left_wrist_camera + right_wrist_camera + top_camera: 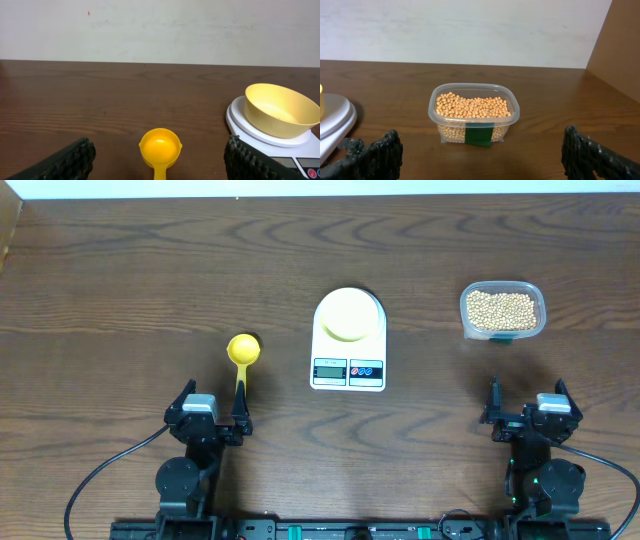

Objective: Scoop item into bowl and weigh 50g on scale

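Little of the task is done. The bowl sits on the platform of the scale in the middle of the table, and it is empty. All the beans lie in the clear container, which has a green label and stands nearer the far right corner. Still to do: picking up the scoop, scooping and weighing.

The yellow scoop lies just left of the scale with its handle running back toward the near edge. It ends by the left pincer, which is spread wide and pinches nothing. The right pincer is spread and empty too, near the front edge and facing the container.

The scale and bowl stand between the scoop and the beans, so I judge the scoop must pass over or around them. The display is too small to read.
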Action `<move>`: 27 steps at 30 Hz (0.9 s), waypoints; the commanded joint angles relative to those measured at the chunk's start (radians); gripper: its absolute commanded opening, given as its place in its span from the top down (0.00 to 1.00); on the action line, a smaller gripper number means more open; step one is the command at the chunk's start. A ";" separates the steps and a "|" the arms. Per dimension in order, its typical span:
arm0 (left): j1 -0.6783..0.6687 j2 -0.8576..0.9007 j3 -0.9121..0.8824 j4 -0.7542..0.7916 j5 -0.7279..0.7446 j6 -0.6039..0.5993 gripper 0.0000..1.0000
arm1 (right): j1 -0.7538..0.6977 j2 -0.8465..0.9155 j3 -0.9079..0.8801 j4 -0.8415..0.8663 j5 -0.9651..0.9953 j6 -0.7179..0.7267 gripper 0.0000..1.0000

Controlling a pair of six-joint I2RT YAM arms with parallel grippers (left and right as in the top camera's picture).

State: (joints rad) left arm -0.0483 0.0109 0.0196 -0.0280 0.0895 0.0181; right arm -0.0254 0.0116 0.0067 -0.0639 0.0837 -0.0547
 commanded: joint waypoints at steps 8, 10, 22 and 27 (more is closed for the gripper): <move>0.002 0.025 0.041 -0.048 0.003 -0.105 0.16 | 0.008 -0.006 -0.001 -0.004 0.007 0.013 0.01; 0.002 0.053 0.058 -0.058 0.004 -0.110 0.16 | 0.008 -0.006 -0.001 -0.004 0.007 0.013 0.01; 0.002 0.419 0.319 -0.160 0.003 -0.109 0.16 | 0.008 -0.006 -0.001 -0.004 0.007 0.013 0.01; 0.002 0.578 0.399 -0.178 0.003 -0.109 0.15 | 0.008 -0.006 -0.001 -0.004 0.007 0.013 0.01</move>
State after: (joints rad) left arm -0.0483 0.5236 0.3706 -0.2001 0.0910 -0.0818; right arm -0.0254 0.0116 0.0071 -0.0635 0.0834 -0.0544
